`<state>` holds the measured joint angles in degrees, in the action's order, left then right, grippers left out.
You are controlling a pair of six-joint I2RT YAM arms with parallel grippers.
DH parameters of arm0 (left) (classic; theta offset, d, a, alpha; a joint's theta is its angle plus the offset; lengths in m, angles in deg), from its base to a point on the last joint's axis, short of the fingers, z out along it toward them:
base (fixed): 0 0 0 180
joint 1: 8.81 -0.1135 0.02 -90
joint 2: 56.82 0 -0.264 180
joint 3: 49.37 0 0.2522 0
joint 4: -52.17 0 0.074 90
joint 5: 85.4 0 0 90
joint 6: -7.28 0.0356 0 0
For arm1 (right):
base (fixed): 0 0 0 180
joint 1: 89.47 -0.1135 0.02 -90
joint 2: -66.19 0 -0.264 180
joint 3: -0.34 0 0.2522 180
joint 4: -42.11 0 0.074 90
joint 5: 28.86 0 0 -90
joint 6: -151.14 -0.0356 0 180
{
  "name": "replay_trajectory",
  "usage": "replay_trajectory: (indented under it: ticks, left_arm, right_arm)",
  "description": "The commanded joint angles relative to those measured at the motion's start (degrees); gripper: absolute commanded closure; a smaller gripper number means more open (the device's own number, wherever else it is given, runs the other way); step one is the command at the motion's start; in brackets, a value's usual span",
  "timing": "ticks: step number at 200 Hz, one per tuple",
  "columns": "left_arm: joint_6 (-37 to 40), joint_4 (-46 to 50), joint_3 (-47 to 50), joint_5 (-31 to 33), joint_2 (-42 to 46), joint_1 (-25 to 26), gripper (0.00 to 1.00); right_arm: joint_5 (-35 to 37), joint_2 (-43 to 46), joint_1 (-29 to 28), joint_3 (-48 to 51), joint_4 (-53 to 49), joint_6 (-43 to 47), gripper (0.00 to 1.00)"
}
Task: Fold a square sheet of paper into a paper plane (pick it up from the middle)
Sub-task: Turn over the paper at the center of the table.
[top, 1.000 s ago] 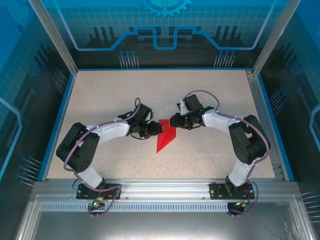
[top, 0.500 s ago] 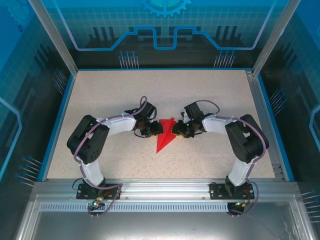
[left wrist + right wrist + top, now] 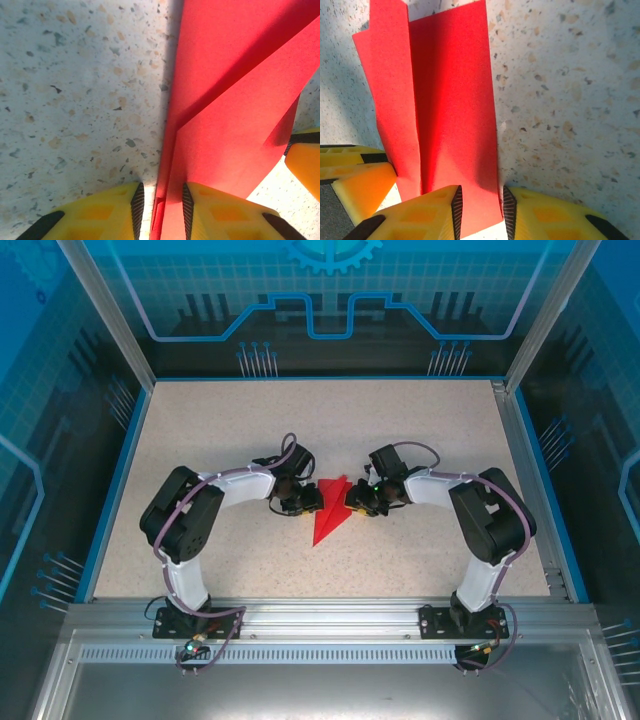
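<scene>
Found the plane [image 3: 329, 512] flat at the middle of the table [image 3: 220, 430], sharp tip pointing near and slightly left. Flanked at its far, wide end by the left gripper [image 3: 161, 186] and the right gripper [image 3: 480, 189]. Narrowly parted jaws on both, red paper in each gap. Cannot tell whether pinched or merely straddled.

1. No words, numbers, brands or labels can be read in any of the views;
2. One sign: a blue gear emblem [image 3: 332, 252] at the top centre of the frame, on the back panel [image 3: 420, 300], above circuit-style lines [image 3: 330, 315]; no letters on it.
</scene>
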<state>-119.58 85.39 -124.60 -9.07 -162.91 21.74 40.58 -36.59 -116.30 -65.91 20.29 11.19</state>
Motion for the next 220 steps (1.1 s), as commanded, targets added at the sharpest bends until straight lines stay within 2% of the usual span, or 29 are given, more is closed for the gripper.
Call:
replay_trajectory:
  ticks: [1,166,220]
  left_arm:
    - [1.7,0.6,-0.4,-0.3,-2.7,0.4,0.71]
    - [1.2,1.2,-0.1,0.4,-2.7,0.6,0.75]
    - [0.7,1.1,-0.3,0.9,-1.9,0.4,0.76]
  right_arm:
    - [-3.9,-2.7,-1.3,0.1,5.2,-2.0,0.69]
    - [-4.3,-2.3,-0.9,-3.2,5.1,-0.7,0.63]
    - [-5.3,-3.9,-1.0,-3.0,10.5,-1.6,0.63]
